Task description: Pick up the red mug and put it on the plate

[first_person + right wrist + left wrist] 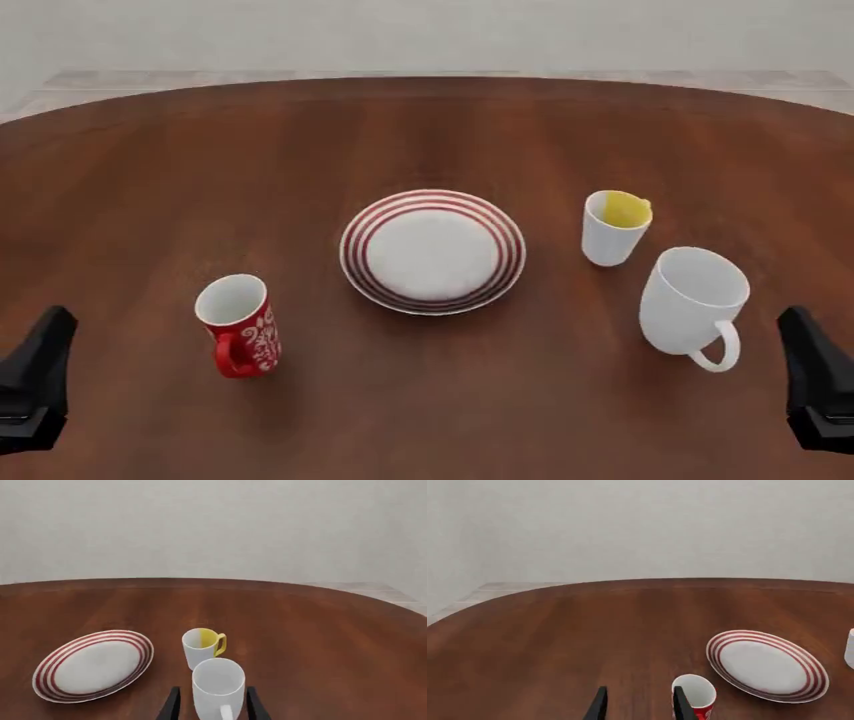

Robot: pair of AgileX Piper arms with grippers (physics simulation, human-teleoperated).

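**Both arms at the near edge, red mug standing alone left of the plate**

From my seat at the controls, the front view shows the red mug [238, 325] upright in the lower left of the frame, white floral swirls on its side, handle turned toward the camera. It stands on the dark wooden table [160, 180], apart from the plate [433, 250], which lies flat at the frame's centre with its red rings around a bare white middle.

Right of the plate I see the small white cup with a yellow inside [614, 228], and below and right of it the larger white mug [691, 305], handle toward the lower right.

My left gripper [637, 705] has its two dark fingers spread apart with nothing between them; in its wrist view the red mug sits just beyond one fingertip, at the bottom of the frame, not grasped. My right gripper [212, 705] is likewise spread and holds nothing; the white mug stands beyond the gap between its fingers, though I cannot tell whether they touch it. In the front view only the dark arm bodies show, at the lower left and lower right corners.
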